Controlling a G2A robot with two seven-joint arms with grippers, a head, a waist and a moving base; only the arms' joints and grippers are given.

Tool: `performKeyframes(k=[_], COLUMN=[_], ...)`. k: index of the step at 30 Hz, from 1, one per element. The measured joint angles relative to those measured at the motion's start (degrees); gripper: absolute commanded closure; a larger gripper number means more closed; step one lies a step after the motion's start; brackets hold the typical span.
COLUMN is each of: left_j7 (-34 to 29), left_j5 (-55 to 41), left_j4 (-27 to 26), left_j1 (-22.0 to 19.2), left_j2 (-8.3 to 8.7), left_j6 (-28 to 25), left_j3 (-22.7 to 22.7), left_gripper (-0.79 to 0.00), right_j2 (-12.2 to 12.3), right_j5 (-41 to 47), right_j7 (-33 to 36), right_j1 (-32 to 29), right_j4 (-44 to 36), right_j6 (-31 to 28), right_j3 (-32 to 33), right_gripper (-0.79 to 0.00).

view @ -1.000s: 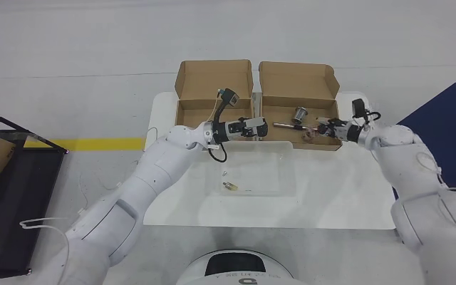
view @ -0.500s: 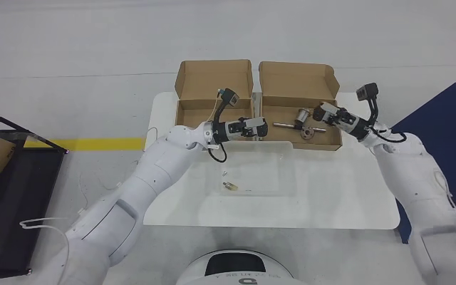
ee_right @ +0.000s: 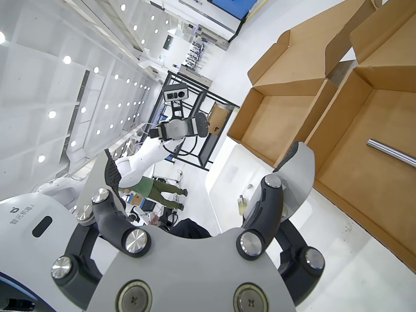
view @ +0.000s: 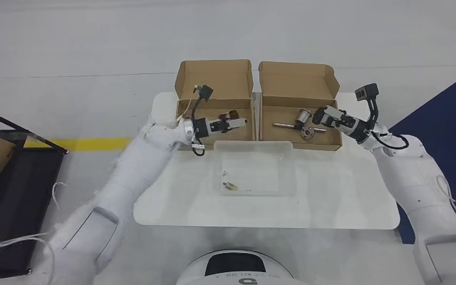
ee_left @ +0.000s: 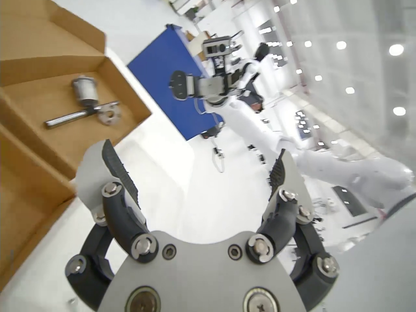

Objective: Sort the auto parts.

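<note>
Two open cardboard boxes stand side by side at the table's back. The right box (view: 322, 140) holds a metal rod (view: 286, 125), a short steel cylinder (view: 302, 114) and a round flange (view: 307, 132); my left wrist view shows the cylinder (ee_left: 85, 88), rod (ee_left: 69, 119) and flange (ee_left: 110, 115) too. My left gripper (view: 241, 122) hangs open and empty over the left box (view: 214, 89), its ribbed pads (ee_left: 112, 163) spread wide. Open and empty as well, my right gripper (view: 319, 114) hovers above the right box's right side. A small brass-coloured part (view: 229, 187) lies in the clear tray (view: 265, 169).
A tiny screw (view: 224, 173) lies in the tray near the small part. The right wrist view takes in the left box (ee_right: 279, 115), the right box (ee_right: 370, 137), the rod (ee_right: 390, 154) and the tray's small part (ee_right: 242, 203). The white table (view: 342, 192) is bare on the right.
My left arm has drawn back to the left, from the seam between the boxes to over the left box. My right gripper rose from the right box's front corner, then held still.
</note>
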Motion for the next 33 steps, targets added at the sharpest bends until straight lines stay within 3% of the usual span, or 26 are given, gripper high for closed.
performKeyframes(k=[3,5,6,11,16,19,23,24,29,33], left_j7=[2.2,2.3,2.3,2.3,2.2,3.0,1.2,-0.2,-9.0,-11.5], left_j5=[8.4,8.8,8.6,8.4,8.5,13.8,38.9,44.3,63.8,69.5], left_j4=[-14.3,-21.9,-23.2,-17.5,-17.7,-22.3,-31.0,-31.8,-32.3,-31.2], left_j1=[8.1,11.9,11.8,9.8,9.8,7.7,6.8,6.4,3.3,1.9], left_j2=[3.09,3.59,3.56,3.49,3.52,3.32,2.59,2.43,1.14,0.10], left_j6=[6.4,7.4,7.3,7.1,7.2,12.5,31.0,32.9,35.7,32.7], left_j3=[-6.6,-9.5,-9.1,-7.9,-7.9,-3.7,3.3,4.6,11.5,16.0], left_gripper=[-0.785,-0.785,-0.785,-0.785,-0.785,-0.785,-0.785,-0.785,-0.745,-0.727], right_j2=[0.0,0.0,0.0,0.0,0.0,0.0,0.0,0.0,0.0,0.0], right_j5=[0.0,0.0,0.0,0.0,0.0,0.0,0.0,0.0,0.0,0.0], right_j7=[0.0,0.0,0.0,0.0,0.0,0.0,0.0,0.0,0.0,0.0], right_j1=[0.0,0.0,0.0,0.0,0.0,0.0,0.0,0.0,0.0,0.0], right_j4=[0.0,0.0,0.0,0.0,0.0,0.0,0.0,0.0,0.0,0.0], right_j6=[0.0,0.0,0.0,0.0,0.0,0.0,0.0,0.0,0.0,0.0], right_j3=[0.0,0.0,0.0,0.0,0.0,0.0,0.0,0.0,0.0,0.0], right_gripper=[-0.785,-0.785,-0.785,-0.785,-0.785,-0.785,-0.785,-0.785,-0.785,-0.785])
